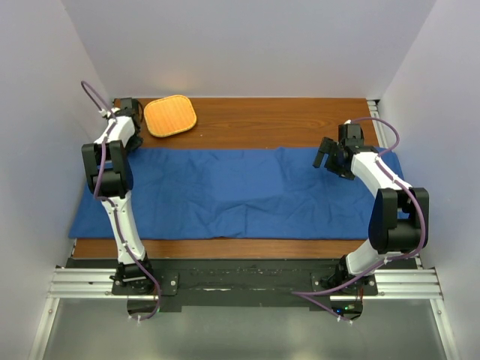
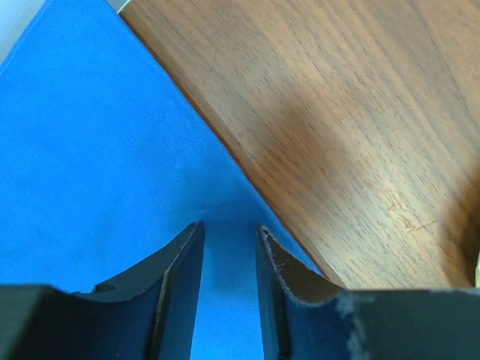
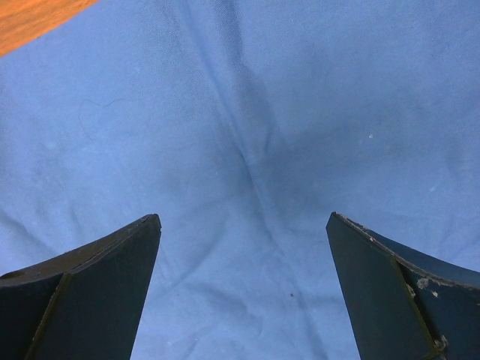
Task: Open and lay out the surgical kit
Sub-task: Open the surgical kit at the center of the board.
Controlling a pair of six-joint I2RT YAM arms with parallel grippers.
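Note:
The surgical kit shows as a large blue cloth (image 1: 240, 191) spread flat across the table, with light creases; whatever else belongs to it is hidden. My left gripper (image 1: 132, 133) hangs low over the cloth's far left corner. In the left wrist view its jaws (image 2: 229, 225) stand a narrow gap apart just inside the cloth's (image 2: 90, 150) edge, with smooth cloth showing between them and nothing visibly pinched. My right gripper (image 1: 326, 154) hovers over the right part of the cloth (image 3: 262, 112), jaws (image 3: 244, 217) wide open and empty.
An orange rounded-square mat (image 1: 170, 116) lies on the wooden table (image 1: 285, 120) at the back left, close to the left gripper. Bare wood (image 2: 337, 112) borders the cloth's far edge. White walls close in the left, right and back sides.

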